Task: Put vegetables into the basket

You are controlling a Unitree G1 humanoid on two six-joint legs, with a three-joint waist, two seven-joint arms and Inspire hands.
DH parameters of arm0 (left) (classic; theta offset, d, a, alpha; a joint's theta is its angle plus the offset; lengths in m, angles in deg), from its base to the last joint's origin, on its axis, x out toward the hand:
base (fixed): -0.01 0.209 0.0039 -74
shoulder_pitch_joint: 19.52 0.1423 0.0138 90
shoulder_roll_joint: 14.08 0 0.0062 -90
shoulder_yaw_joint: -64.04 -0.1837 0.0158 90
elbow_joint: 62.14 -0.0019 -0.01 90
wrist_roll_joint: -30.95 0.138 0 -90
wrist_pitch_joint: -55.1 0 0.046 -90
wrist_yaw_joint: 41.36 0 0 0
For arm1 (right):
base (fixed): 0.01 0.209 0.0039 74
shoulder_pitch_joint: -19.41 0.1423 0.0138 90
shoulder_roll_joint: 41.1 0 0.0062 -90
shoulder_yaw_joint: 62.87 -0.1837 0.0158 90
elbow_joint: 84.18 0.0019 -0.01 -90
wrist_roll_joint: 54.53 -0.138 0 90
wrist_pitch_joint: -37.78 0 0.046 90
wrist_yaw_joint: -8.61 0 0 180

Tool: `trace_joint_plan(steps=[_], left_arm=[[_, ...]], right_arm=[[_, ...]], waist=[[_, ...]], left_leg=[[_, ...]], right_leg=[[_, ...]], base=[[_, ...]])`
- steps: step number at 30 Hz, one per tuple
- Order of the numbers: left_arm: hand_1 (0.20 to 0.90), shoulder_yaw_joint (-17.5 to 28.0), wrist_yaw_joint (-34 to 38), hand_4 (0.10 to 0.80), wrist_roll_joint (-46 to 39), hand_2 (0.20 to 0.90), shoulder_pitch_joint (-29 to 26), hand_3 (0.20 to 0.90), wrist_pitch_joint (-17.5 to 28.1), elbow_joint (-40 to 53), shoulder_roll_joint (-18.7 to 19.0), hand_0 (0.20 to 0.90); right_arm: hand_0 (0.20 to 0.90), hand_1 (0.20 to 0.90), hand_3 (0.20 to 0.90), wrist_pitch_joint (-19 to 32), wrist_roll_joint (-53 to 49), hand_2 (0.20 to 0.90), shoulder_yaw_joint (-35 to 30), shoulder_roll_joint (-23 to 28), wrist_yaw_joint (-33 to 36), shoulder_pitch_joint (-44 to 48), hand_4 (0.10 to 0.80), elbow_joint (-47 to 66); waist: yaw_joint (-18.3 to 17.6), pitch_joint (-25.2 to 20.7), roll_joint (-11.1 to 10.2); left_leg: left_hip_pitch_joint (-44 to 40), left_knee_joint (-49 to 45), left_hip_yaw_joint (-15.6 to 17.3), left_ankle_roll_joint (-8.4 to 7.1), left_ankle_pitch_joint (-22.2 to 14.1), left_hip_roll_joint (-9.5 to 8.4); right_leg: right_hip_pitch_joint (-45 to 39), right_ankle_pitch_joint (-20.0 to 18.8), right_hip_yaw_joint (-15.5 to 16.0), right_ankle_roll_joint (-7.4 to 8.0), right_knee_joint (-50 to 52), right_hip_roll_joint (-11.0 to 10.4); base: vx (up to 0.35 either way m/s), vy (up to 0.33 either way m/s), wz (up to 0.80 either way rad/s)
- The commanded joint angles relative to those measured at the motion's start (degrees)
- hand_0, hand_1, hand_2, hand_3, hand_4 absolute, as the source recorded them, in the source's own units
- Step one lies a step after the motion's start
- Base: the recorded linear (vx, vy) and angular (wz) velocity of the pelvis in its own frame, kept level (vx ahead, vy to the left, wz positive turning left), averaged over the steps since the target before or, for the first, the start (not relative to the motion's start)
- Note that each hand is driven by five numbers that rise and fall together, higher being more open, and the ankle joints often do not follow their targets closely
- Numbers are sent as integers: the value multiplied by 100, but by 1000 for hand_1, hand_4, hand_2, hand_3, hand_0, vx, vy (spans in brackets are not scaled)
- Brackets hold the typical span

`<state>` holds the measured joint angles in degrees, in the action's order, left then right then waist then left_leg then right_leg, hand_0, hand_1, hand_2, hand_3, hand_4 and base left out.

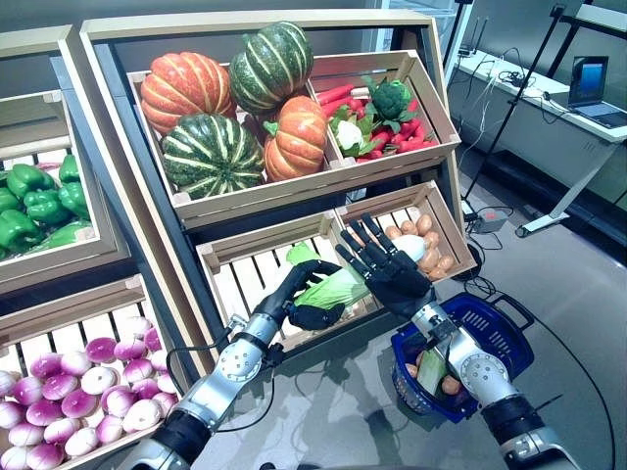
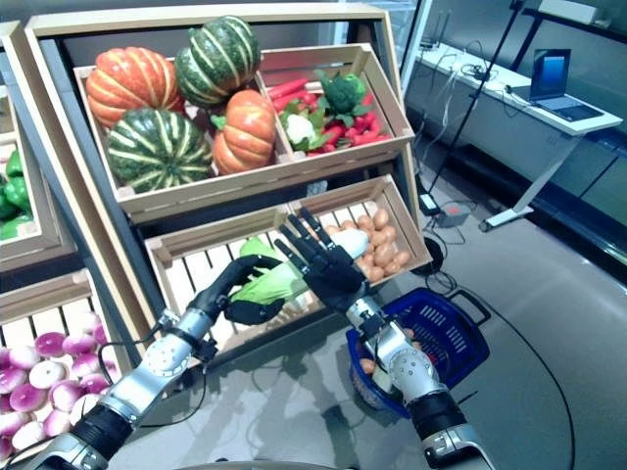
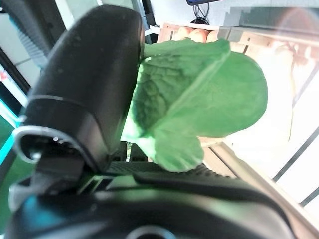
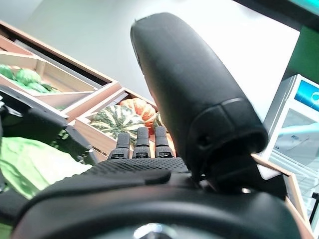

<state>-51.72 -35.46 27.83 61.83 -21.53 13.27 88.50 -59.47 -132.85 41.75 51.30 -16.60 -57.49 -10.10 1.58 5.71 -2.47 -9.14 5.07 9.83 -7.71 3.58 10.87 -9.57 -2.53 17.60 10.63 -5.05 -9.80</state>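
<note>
Wooden produce shelving (image 1: 294,201) fills my view: pumpkins (image 1: 211,108) in the top crate, potatoes (image 1: 431,250) in the lower right one, purple onions (image 1: 69,392) and green peppers (image 1: 39,201) to the left. My left hand (image 1: 309,304) has its fingers curled round a leafy green cabbage (image 1: 333,289) above the slatted lower crate. My right hand (image 1: 392,269) sits just beside it, fingers straight and spread. Blue basket (image 1: 500,328) stands on the floor under my right forearm, already holding some vegetables.
</note>
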Motion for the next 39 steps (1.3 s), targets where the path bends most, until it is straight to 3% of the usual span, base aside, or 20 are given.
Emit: trace_joint_plan(steps=[1, 4, 7, 9, 11, 13, 15, 20, 24, 31, 36, 39], left_arm=[[300, 280, 307, 400, -380, 300, -888, 300, 692, 98, -69, 300], [300, 402, 361, 400, -365, 300, -827, 300, 667, 124, -41, 300], [300, 516, 359, 400, -323, 300, -806, 300, 592, 220, -25, 300], [300, 563, 356, 400, -278, 300, -805, 300, 546, 297, 16, 300], [300, 581, 355, 400, -268, 300, -792, 300, 528, 350, 58, 300], [300, 601, 375, 400, -290, 300, -772, 300, 464, 484, 158, 300], [300, 596, 396, 400, -301, 300, -779, 300, 460, 497, 179, 300], [300, 565, 412, 400, -342, 300, -778, 300, 493, 546, 293, 300], [300, 531, 416, 400, -327, 300, -797, 300, 529, 614, 357, 300], [300, 482, 312, 400, -221, 300, -860, 300, 554, 737, 419, 300], [300, 452, 216, 400, -184, 300, -973, 300, 450, 922, 438, 300], [300, 323, 184, 400, -237, 300, -1125, 300, 372, 994, 415, 300]], right_arm=[[900, 900, 900, 1525, 525, 900, -568, 208, 365, 881, 800, 556], [900, 900, 900, 2455, 1778, 900, -794, 433, 846, 858, 800, 850], [900, 900, 900, 3003, 3786, 900, -948, 848, 1318, 843, 800, 1156], [900, 900, 900, 3218, 5459, 900, -920, 1587, 1807, 938, 800, 1345], [900, 900, 900, 3219, 6161, 900, -890, 1959, 2025, 998, 800, 1465], [900, 900, 900, 3113, 7462, 900, -740, 2873, 2498, 1195, 800, 1847], [900, 900, 900, 3003, 7901, 900, -618, 3140, 2469, 1326, 800, 1973], [900, 900, 900, 2144, 8814, 900, 90, 4084, 1841, 1851, 800, 2582], [900, 900, 900, 1995, 9003, 900, 637, 4463, 1246, 2238, 800, 2670], [900, 900, 900, 1895, 9105, 900, 1354, 4388, 695, 2783, 800, 2503], [900, 900, 900, 1370, 9404, 900, 1948, 4272, -233, 3094, 800, 2512], [900, 900, 900, 1164, 9683, 900, 2344, 4069, -412, 3329, 800, 2335]], waist=[[-35, -264, 5], [-93, -249, 8], [-138, -227, 6], [-168, -226, -17], [-180, -231, -32], [-208, -243, -70], [-216, -239, -76], [-222, -243, -147], [-202, -255, -189], [-129, -268, -229], [-84, -278, -254], [-58, -274, -274]], left_leg=[[93, -7, -26, 62, -281, -2], [78, -7, -17, 80, -307, -9], [68, -7, 11, 85, -314, -5], [81, -7, 24, 92, -314, -9], [88, -7, 34, 92, -318, -8], [122, -7, 50, 96, -322, -11], [134, -7, 55, 93, -321, -11], [159, -7, 77, 78, -308, 1], [152, -7, 68, 62, -303, 0], [126, -7, 51, 43, -295, -4], [118, -7, 40, 33, -296, -13], [103, -7, 30, 25, -291, -21]], right_leg=[[-8, 122, -126, -124, 154, -166], [8, 120, -210, -125, 141, -155], [32, 119, -281, -116, 156, -160], [52, 108, -315, -106, 148, -165], [64, 106, -322, -100, 147, -166], [104, 94, -341, -90, 145, -155], [121, 96, -348, -86, 156, -156], [136, 90, -373, -68, 163, -167], [117, 77, -374, -52, 155, -179], [78, 74, -362, -43, 159, -193], [60, 75, -364, -41, 154, -208], [42, 62, -361, -37, 152, -207]], base=[[0, 0, 0], [0, 0, 0], [-11, 6, -7], [-22, -4, -16], [-13, -3, -4], [-42, -10, 0], [-32, -9, -6], [-27, -8, -14], [0, 0, 0], [0, 0, 0], [0, 0, 0], [0, 0, 0]])
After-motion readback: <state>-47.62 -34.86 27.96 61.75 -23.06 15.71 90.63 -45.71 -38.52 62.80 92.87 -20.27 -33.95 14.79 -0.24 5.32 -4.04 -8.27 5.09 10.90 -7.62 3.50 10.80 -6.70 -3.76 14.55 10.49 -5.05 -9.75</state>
